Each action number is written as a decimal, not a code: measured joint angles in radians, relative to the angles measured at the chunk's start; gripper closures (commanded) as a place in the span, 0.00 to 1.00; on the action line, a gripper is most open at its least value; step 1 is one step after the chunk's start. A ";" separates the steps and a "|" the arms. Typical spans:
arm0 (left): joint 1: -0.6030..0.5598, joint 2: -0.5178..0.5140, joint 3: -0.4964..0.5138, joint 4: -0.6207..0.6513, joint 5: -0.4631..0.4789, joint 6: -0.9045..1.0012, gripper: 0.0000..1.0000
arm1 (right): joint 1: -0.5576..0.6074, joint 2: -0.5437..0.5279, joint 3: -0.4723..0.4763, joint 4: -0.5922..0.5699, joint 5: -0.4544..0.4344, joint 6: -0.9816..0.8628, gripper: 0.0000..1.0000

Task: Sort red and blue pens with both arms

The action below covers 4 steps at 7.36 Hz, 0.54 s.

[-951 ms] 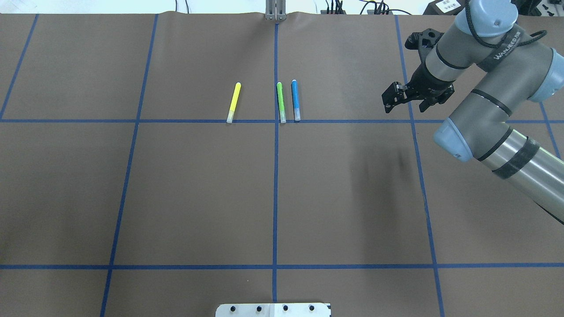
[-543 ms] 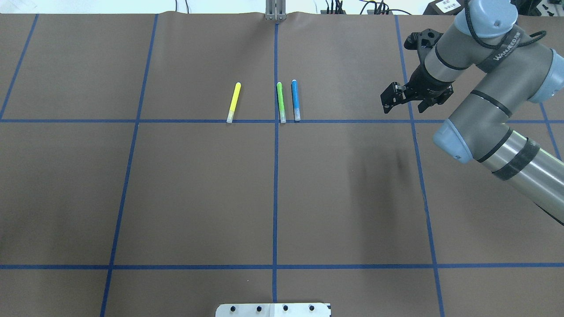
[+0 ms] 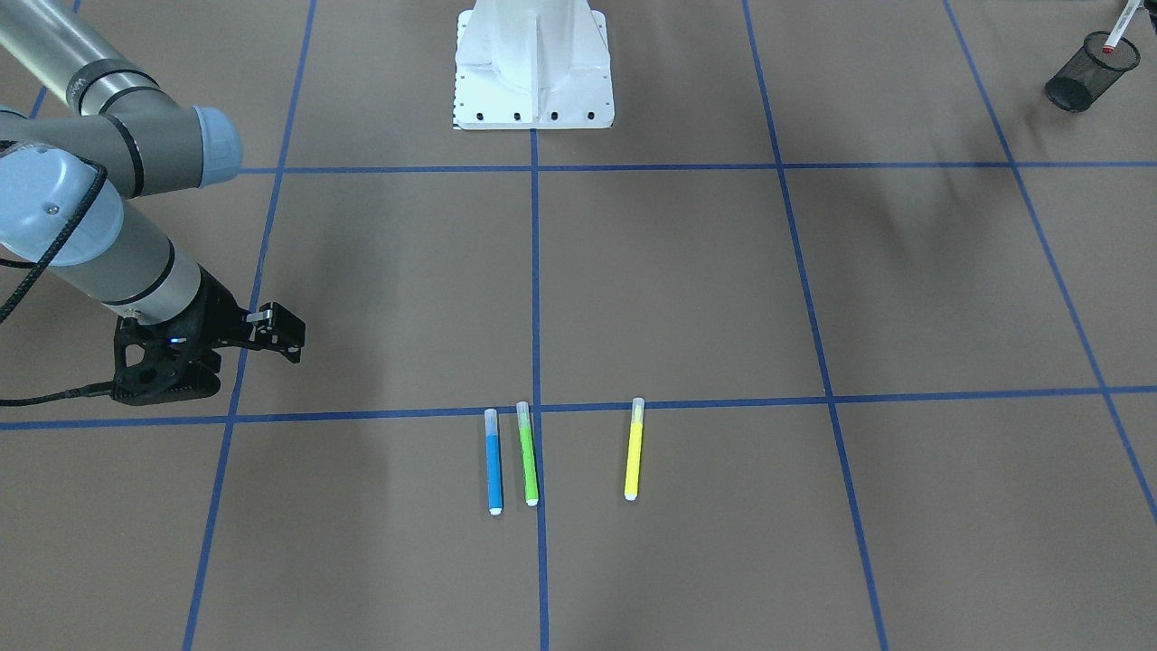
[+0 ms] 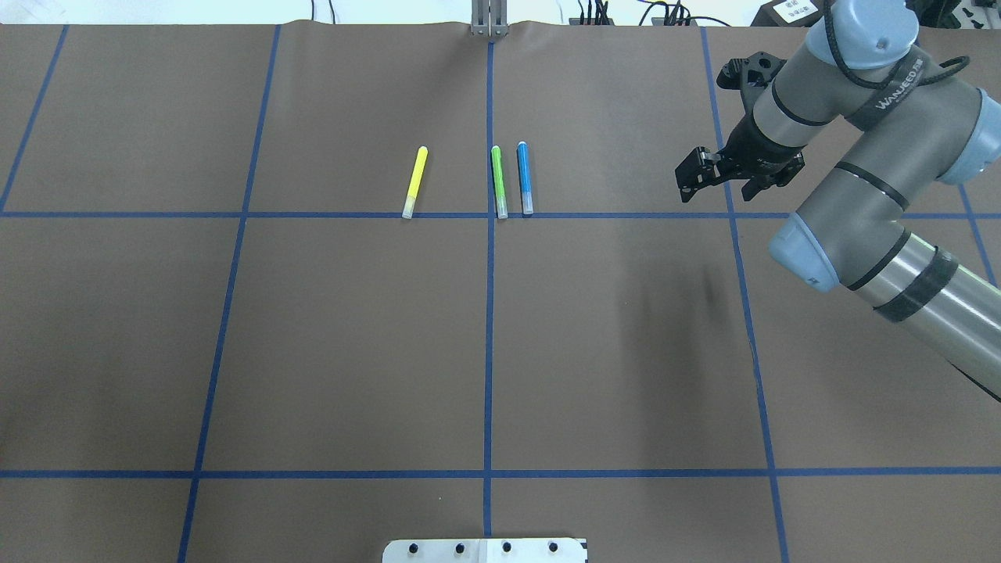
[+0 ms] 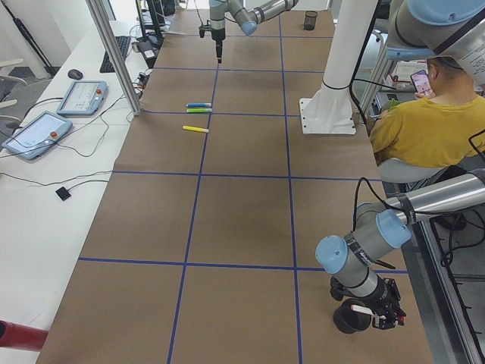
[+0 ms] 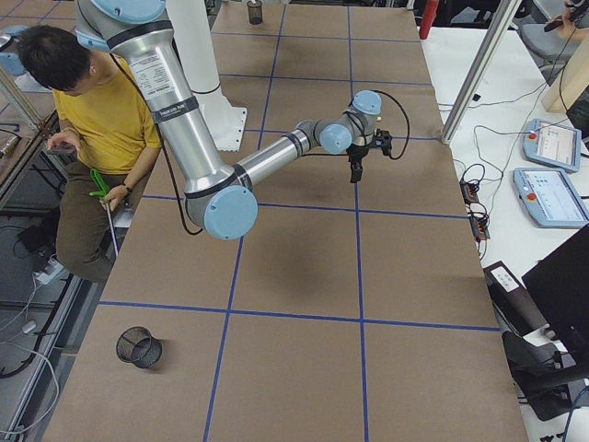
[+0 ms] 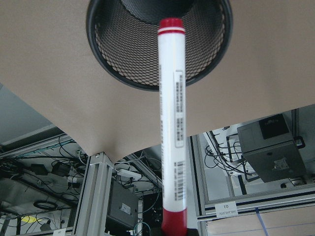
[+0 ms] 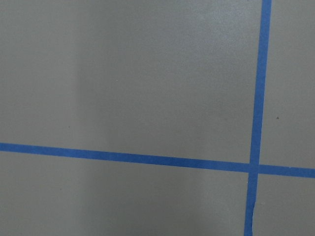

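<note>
Pen (image 7: 172, 123): smooth white barrel, red cap, clamped in left fingers (image 5: 383, 315) above round mesh cup (image 7: 113, 54) | right fingers (image 4: 690, 176) apart

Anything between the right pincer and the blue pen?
Nothing visible: only bare table paper separates the right pincer from the blue pen. The green pen lies beside it, on its far side from the pincer.
</note>
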 measured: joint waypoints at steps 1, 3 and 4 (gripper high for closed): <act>0.000 0.000 0.000 -0.001 -0.001 0.004 0.00 | 0.000 -0.002 0.000 0.000 0.000 0.000 0.00; 0.000 0.000 0.000 -0.002 -0.001 0.006 0.00 | -0.001 -0.004 0.001 0.000 -0.001 0.000 0.00; -0.001 -0.001 -0.001 -0.002 -0.002 0.006 0.00 | -0.001 -0.004 0.001 0.000 -0.001 0.000 0.00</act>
